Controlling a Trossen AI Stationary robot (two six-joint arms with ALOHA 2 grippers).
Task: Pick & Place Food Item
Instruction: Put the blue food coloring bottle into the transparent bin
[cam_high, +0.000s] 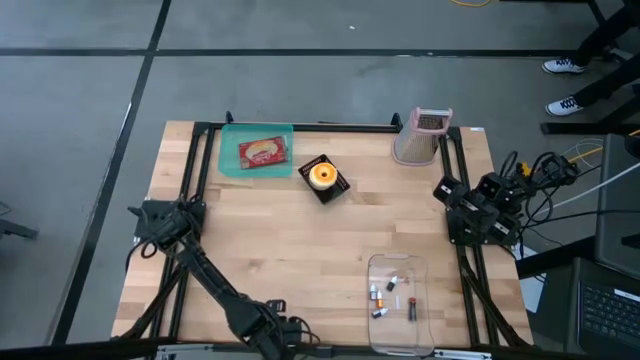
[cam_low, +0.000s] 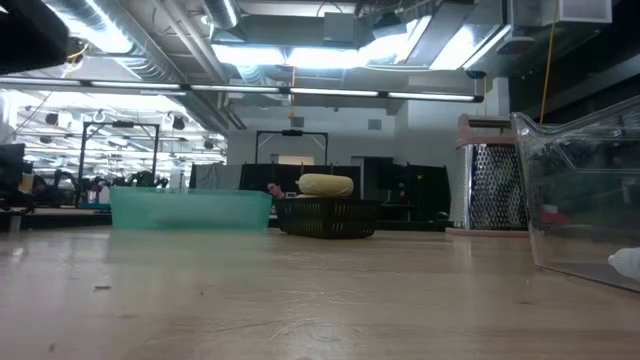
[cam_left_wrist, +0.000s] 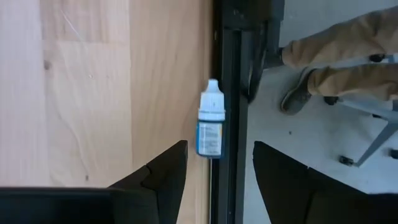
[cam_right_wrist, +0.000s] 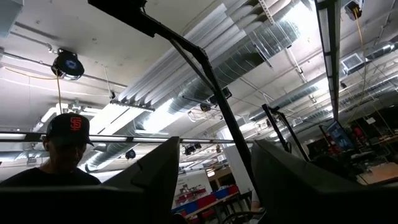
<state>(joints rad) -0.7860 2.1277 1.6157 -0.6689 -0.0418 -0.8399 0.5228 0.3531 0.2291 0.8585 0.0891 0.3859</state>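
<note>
While both arms are parked at the edges of the wooden surface (cam_high: 300, 240), nothing has been grasped: the left hand (cam_left_wrist: 214, 168) is spread apart and empty at the near left edge, and the right hand (cam_right_wrist: 214, 168) is likewise parted and empty, tilted up toward the ceiling at the right edge. The food item (cam_high: 321, 174), a round orange-yellow piece, is seen in a small dark basket (cam_high: 324, 181) near the far middle of the surface, just beside a teal tray (cam_high: 232, 135) that carries a red packet (cam_high: 262, 152). A miss could be caused by the long reach needed from either parked pose, and the basket's rim could be caught by a finger and dragged or tipped. A small dropper bottle (cam_left_wrist: 211, 118) lying at the surface's edge in front of the left hand could be knocked off as that arm moves away. From the low view the food appears as a flattened oval, its long axis level and running across the picture; no distinct pointing end can be told.
</note>
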